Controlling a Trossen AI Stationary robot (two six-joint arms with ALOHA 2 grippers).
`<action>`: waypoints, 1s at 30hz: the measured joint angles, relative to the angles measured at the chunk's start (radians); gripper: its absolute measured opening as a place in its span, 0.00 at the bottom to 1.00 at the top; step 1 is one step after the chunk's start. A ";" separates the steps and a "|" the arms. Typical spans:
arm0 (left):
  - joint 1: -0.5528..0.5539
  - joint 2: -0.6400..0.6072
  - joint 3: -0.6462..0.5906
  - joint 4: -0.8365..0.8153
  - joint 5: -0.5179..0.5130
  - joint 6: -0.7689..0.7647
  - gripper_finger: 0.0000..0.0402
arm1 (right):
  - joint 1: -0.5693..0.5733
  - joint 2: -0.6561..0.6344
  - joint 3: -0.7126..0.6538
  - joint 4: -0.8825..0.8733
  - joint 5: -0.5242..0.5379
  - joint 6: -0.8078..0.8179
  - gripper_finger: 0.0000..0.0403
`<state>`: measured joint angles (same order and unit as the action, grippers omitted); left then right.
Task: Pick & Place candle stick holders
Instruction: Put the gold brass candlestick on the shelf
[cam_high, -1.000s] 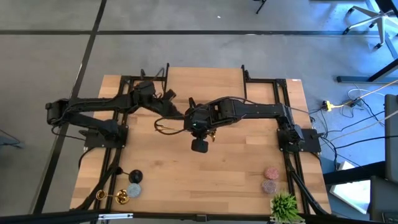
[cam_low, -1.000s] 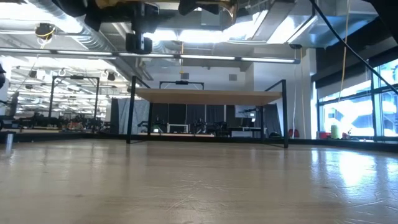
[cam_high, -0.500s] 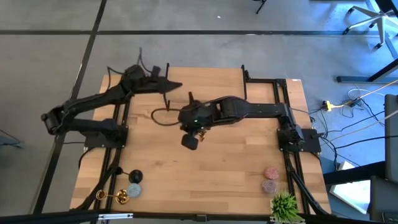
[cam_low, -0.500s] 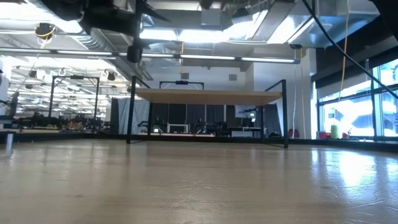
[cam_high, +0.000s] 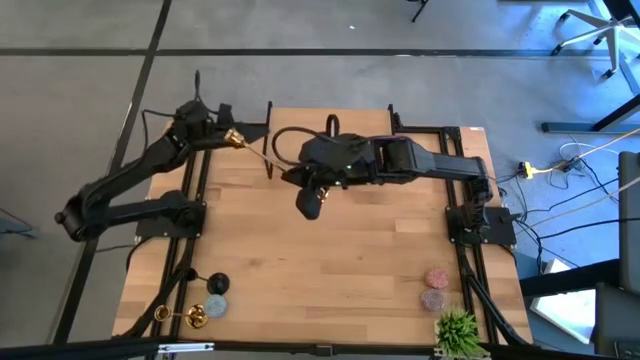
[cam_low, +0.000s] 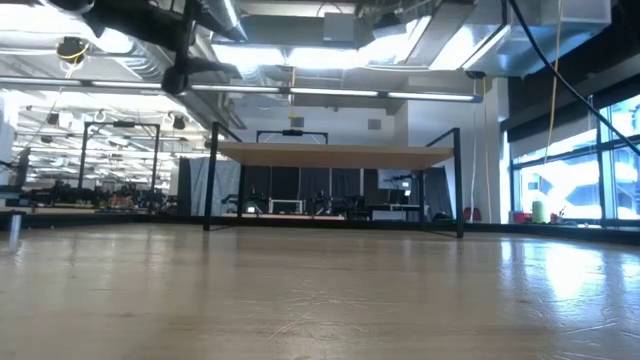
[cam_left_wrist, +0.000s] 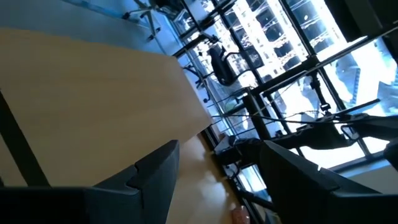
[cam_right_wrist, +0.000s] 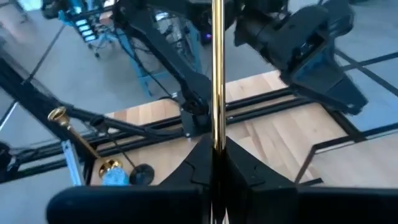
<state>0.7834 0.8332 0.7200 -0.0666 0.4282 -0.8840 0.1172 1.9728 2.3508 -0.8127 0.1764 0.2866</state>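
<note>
My right gripper (cam_high: 292, 174), above the table's far middle, is shut on a gold candle stick holder (cam_high: 258, 155). Its thin stem runs toward the far left and ends in a gold tip (cam_high: 232, 139). In the right wrist view the stem (cam_right_wrist: 217, 74) rises from between the fingers. My left gripper (cam_high: 220, 130) hovers at the far left by that tip; it is open and empty (cam_left_wrist: 217, 162). A second gold candle stick holder (cam_high: 190, 316) lies on its side at the near left corner, and also shows in the right wrist view (cam_right_wrist: 74, 134). My right gripper pinches the holder's thin stem (cam_right_wrist: 217, 140) between its two fingers. The rest of the stem stands out past the fingertips toward the table's far left. The holder is lifted clear of the table. Its other end shows partly at the near side of the gripper.
A black disc (cam_high: 218, 283) and a bluish round thing (cam_high: 214, 305) lie beside the second holder. Two pink round things (cam_high: 436, 278) and a green plant (cam_high: 457, 331) sit at the near right corner. Black arm frames (cam_high: 455, 200) line both table sides.
My left gripper has drawn away from the right gripper toward the table's far left corner. My right gripper has moved toward the far edge and turned, so the held candle stick holder now points toward the far left.
</note>
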 joint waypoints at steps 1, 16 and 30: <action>-0.006 -0.009 0.000 -0.004 -0.002 0.001 0.56 | 0.000 0.000 0.000 0.004 -0.005 -0.003 0.04; -0.039 -0.107 0.000 -0.149 -0.106 0.040 0.56 | 0.034 0.003 -0.323 0.317 -0.175 0.065 0.04; -0.039 -0.135 0.000 -0.217 -0.159 0.049 0.56 | 0.050 -0.017 -0.412 0.459 -0.230 0.065 0.04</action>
<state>0.7448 0.6987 0.7200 -0.2839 0.2695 -0.8352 0.1673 1.9556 1.9386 -0.3537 -0.0532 0.3513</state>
